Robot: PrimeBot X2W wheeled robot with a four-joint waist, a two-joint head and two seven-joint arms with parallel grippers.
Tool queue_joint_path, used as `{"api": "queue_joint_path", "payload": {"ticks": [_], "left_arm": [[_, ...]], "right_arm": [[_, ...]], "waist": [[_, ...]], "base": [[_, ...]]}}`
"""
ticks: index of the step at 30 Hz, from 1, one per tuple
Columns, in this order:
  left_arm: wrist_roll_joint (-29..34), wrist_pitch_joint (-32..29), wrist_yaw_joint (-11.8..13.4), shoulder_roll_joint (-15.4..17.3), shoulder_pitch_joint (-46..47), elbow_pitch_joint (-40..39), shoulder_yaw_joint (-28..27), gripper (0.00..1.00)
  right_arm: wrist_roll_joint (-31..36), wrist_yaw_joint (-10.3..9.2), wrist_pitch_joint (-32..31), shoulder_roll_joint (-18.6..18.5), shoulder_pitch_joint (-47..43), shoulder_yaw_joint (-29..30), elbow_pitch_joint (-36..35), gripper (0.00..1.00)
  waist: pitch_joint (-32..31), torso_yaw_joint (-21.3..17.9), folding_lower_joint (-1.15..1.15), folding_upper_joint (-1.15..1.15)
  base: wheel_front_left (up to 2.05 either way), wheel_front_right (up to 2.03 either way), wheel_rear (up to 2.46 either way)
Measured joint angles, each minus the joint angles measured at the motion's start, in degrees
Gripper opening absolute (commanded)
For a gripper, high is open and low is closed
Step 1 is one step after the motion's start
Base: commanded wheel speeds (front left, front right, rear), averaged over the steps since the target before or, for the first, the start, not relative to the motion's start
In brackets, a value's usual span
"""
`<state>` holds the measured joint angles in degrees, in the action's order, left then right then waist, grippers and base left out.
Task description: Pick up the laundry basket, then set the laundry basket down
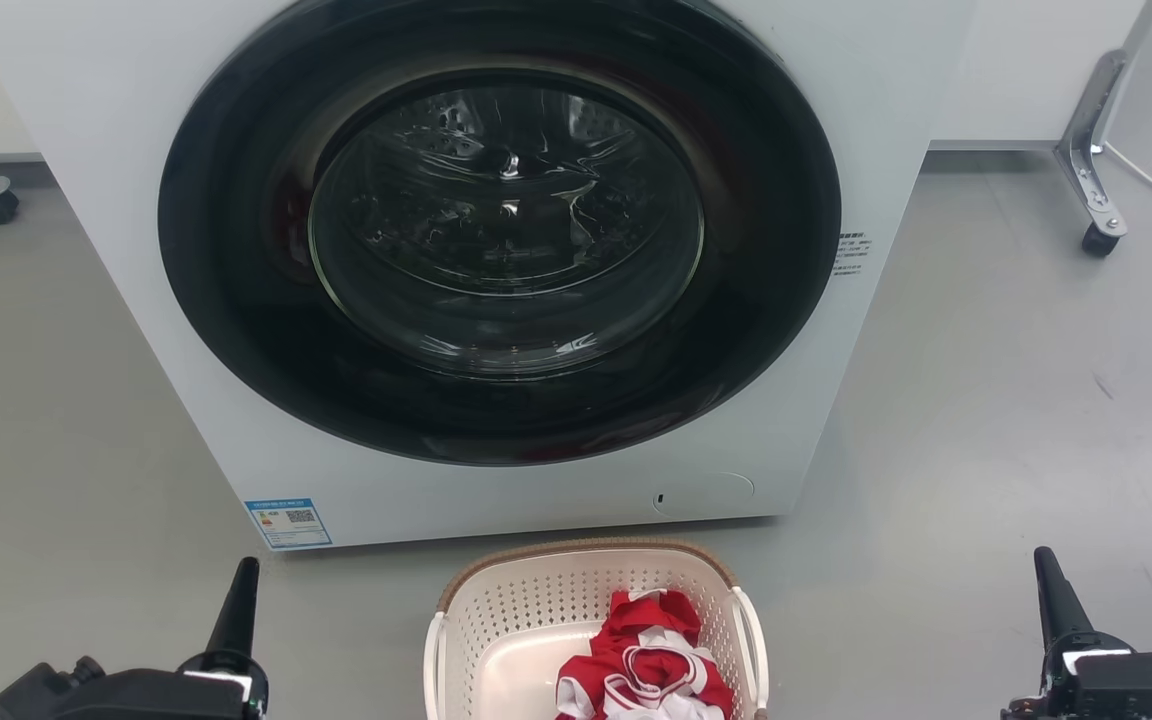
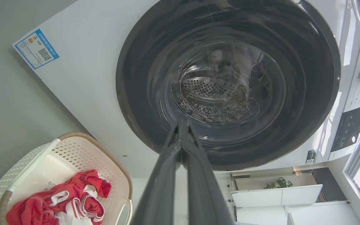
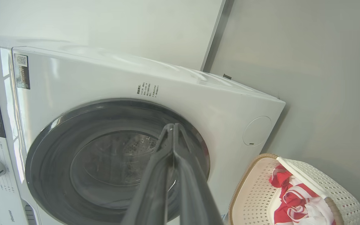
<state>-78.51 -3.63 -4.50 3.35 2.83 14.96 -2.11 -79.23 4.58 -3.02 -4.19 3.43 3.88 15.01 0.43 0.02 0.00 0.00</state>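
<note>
Basket's place: the laundry basket (image 1: 521,600) stands upright on the grey floor (image 1: 986,400), just in front of the washer (image 1: 136,250), between the two claws and apart from both.
Load: a red-and-white garment (image 1: 651,650) is heaped inside, more toward the robot's right than the middle.
Left side: the left claw (image 1: 244,585) is seen low in the head view, clenched on nothing, with its fingers pressed together and pointed at the washer.
Right side: the right claw (image 1: 1048,575) is clenched and empty in the same way, well to the side of the basket.
Stage: a basket that rests on the floor with both claws free fits a moment before the lift as well as a moment after the setting down; it cannot be told which.
Risk of pushing: if a clenched claw is brought toward the basket, the light plastic is likely to be shoved along the smooth floor and not held.
Risk of slipping: the white side handles (image 1: 754,625) look thin and smooth, so a grasp by long narrow fingers can probably slide off.
Risk of tilting: if the basket is carried unevenly, the garment's weight on one side may tip it, and the cloth may be spilled.
Risk of collision: the brown rim is close to the washer's front, so it can be knocked against it.
</note>
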Motion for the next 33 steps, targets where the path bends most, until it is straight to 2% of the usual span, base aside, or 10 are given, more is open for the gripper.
{"api": "queue_joint_path", "payload": {"ticks": [16, 33], "left_arm": [[-11.96, -2.69, -2.16, -0.76, 1.72, 1.68, -2.98, 0.00], [-13.14, -2.86, -2.57, -0.88, 1.74, 1.91, -3.10, 0.00]], "right_arm": [[-11.72, 2.08, -3.20, 1.58, 1.38, 3.54, 1.98, 0.00], [-12.20, 2.33, -3.47, 1.67, 1.82, 3.74, 2.08, 0.00]], "waist": [[-0.33, -0.02, 0.00, 0.00], [-0.34, -0.02, 0.00, 0.00]], "base": [[0.00, 0.00, 0.00], [0.00, 0.00, 0.00]]}}
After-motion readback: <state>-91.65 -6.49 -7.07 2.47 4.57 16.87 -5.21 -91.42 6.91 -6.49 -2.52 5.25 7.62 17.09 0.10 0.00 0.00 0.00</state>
